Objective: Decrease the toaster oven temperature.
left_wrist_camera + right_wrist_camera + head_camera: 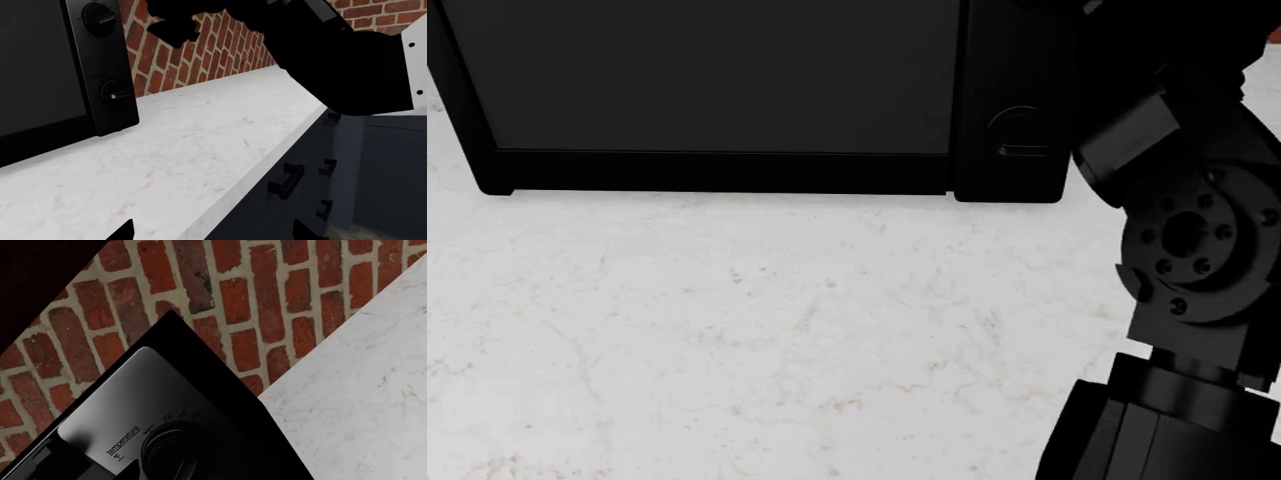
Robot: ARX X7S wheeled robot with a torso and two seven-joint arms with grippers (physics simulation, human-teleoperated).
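The matte-black toaster oven [721, 80] stands on the white counter against the brick wall. Its dark glass door is shut, and its side panel [1014, 90] has a round knob [1018, 130]. The left wrist view shows two knobs, an upper one [99, 19] and a lower one [115, 92]. My right gripper [175, 29] hovers just in front of the upper knob without touching it. In the right wrist view the knob labelled "temperature" [170, 450] sits between the spread fingers of my right gripper [213, 472]. My left gripper [213, 232] is open and empty over the counter edge.
The white marble counter [761, 330] runs along a red brick wall [200, 55]. Dark navy drawers with bar handles [287, 181] are below the counter edge. My right arm [1188, 240] reaches in at the right of the head view.
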